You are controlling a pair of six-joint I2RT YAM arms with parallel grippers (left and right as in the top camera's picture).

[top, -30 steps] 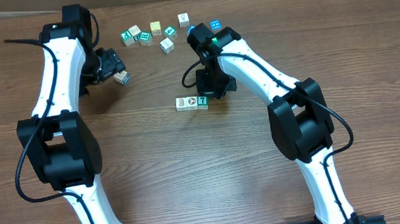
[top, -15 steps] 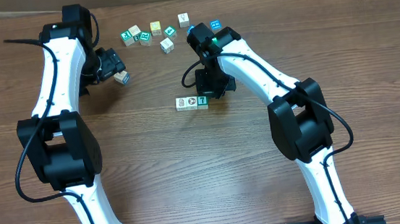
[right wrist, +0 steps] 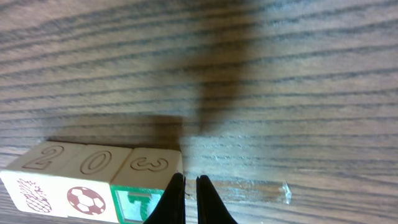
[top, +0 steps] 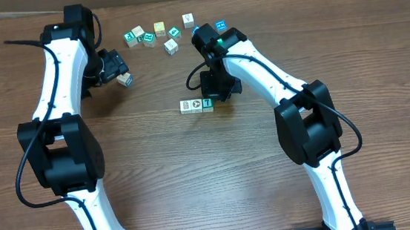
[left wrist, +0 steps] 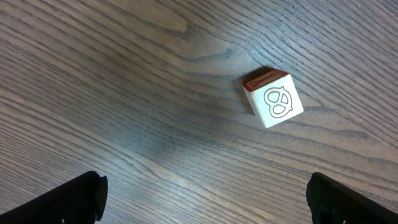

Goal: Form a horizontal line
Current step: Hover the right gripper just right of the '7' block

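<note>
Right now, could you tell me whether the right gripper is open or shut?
Shut: the right gripper has jaws nearly touching, nothing between them.

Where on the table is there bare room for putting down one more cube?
Widest free patch: the table nearer than the row of cubes, between the left arm and right arm. A smaller one lies left of the row. Crowded: the far edge with loose cubes, and the row's right end, where the shut right tool stands.
</note>
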